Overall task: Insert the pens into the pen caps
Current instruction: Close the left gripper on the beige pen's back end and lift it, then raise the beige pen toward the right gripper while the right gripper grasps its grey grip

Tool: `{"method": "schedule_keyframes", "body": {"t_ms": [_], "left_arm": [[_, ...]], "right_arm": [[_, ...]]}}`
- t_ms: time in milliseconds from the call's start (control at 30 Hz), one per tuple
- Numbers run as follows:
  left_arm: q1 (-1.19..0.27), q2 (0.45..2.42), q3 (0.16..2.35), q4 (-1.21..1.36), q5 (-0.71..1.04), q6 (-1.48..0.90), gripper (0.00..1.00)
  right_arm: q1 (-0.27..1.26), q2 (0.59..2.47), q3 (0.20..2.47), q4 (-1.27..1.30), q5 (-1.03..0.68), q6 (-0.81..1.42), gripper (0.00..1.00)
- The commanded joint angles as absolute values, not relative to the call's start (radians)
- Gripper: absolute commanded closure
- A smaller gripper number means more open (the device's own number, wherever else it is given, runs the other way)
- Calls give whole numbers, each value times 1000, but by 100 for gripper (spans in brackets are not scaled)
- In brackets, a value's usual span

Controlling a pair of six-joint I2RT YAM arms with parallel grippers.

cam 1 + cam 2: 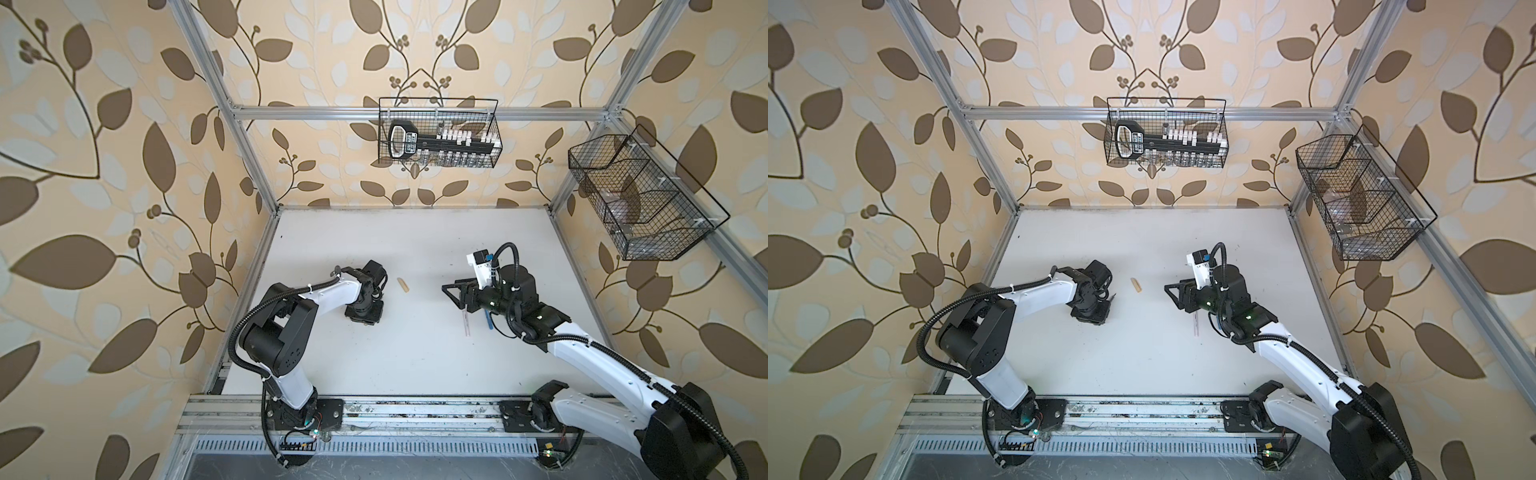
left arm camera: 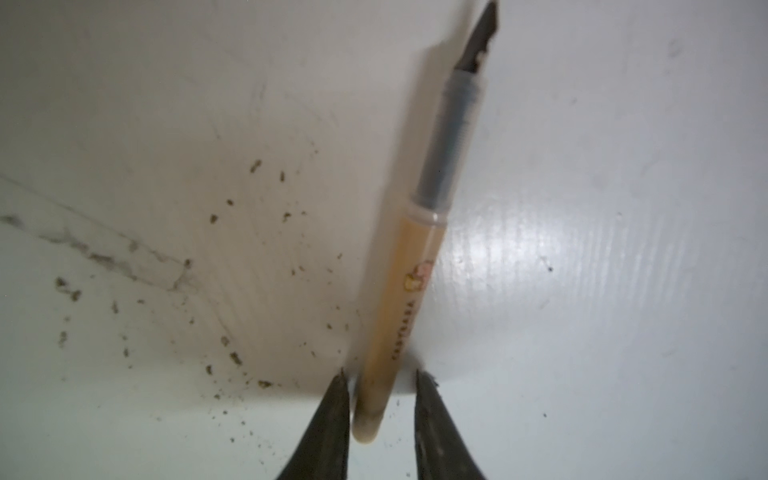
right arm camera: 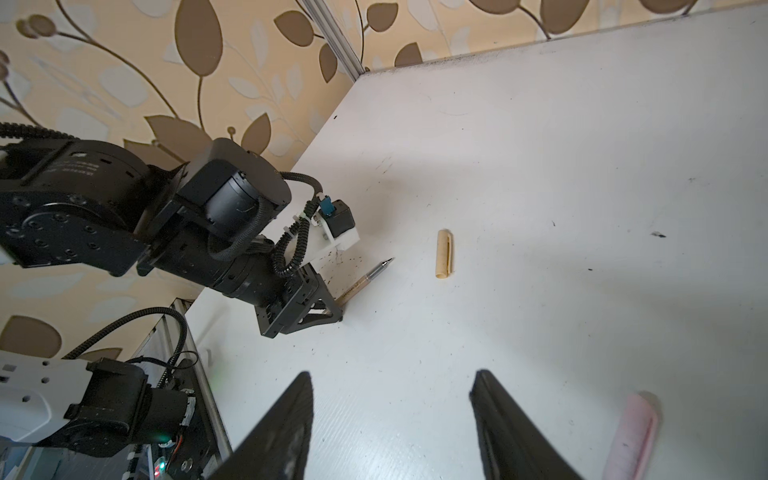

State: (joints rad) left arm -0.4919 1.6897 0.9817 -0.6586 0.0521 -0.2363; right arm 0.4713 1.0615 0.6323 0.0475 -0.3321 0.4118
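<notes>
Tan pen isn't capped yet. Left gripper (image 2: 380, 374) straddles tan pen (image 2: 415, 266) at its back end, with a slight gap on one side, not clamped. Tan cap (image 3: 444, 254) lies loose beyond the pen tip. Right gripper (image 3: 391, 374) wide open and empty, pink pen (image 3: 631, 432) just beside it.

In both top views we see the white table (image 1: 415, 249) brightly, evenly lit, soft shadows pooling under the arms (image 1: 328, 291), the wallpaper (image 1: 83, 208) stretched toward the edges. In the left wrist view we find blur, with glare on the table beside the tan pen (image 2: 415, 270). The pink pen (image 3: 636, 432) is out of focus.
</notes>
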Motion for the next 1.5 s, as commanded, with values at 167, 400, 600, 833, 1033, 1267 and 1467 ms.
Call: {"method": "schedule_keyframes", "body": {"t_ms": [167, 400, 600, 833, 1033, 1267, 1467], "left_arm": [[-500, 1680, 979, -638, 112, -211, 93], [-501, 1628, 945, -545, 197, -221, 100], [-514, 1495, 850, -316, 320, -253, 100], [-550, 1388, 758, -101, 460, -268, 100], [-609, 1415, 771, -92, 485, -252, 100], [-650, 1409, 770, -83, 480, -253, 100], [-663, 1377, 769, -95, 464, -255, 100]], "right_arm": [[479, 1107, 667, 36, -318, 479, 38], [498, 1149, 623, 107, -299, 549, 38], [562, 1235, 569, 265, -282, 663, 38], [637, 1381, 566, 441, -328, 731, 38], [645, 1462, 582, 556, -368, 763, 38], [624, 1503, 615, 552, -357, 768, 38], [607, 1521, 606, 638, -414, 808, 52]]}}
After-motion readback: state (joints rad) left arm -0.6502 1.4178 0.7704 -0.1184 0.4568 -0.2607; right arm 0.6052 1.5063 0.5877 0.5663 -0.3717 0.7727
